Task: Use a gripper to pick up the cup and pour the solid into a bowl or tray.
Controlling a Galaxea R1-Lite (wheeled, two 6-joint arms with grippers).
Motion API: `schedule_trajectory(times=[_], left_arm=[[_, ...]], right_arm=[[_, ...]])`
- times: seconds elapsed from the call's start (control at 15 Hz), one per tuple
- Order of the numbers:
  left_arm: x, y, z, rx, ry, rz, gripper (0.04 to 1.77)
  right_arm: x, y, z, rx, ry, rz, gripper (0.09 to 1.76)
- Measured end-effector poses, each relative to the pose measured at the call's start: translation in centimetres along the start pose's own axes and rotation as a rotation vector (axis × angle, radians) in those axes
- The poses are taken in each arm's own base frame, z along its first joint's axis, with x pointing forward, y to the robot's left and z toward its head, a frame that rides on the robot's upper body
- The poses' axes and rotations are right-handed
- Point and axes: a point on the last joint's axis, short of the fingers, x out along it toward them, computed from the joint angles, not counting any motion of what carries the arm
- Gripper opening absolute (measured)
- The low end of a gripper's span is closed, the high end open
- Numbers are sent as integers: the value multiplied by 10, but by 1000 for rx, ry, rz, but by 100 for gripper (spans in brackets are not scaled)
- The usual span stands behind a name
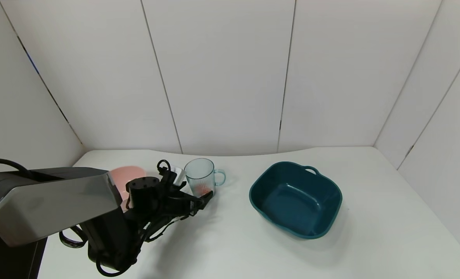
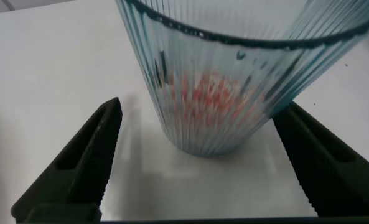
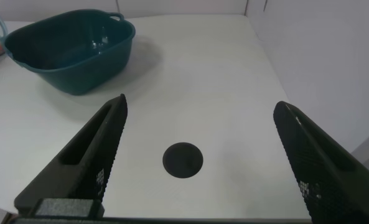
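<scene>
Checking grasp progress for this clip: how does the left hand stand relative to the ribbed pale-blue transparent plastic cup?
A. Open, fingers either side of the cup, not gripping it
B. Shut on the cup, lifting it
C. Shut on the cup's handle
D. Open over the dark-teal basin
A: in the left wrist view the left hand is open, with a black finger on either side of the ribbed pale-blue transparent plastic cup, which stands on the white table.
</scene>
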Motion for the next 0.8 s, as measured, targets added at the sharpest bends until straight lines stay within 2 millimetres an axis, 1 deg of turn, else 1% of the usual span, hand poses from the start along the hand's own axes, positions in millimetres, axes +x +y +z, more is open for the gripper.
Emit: schedule_trajectory(times=[0.47,0.8], left_arm=[[14,1,11,5,-21,-9,172],[20,-2,6,7,-19,-20,172]], right_arm=[[0,0,0,0,0,0,171],[0,0,0,0,1,0,171]])
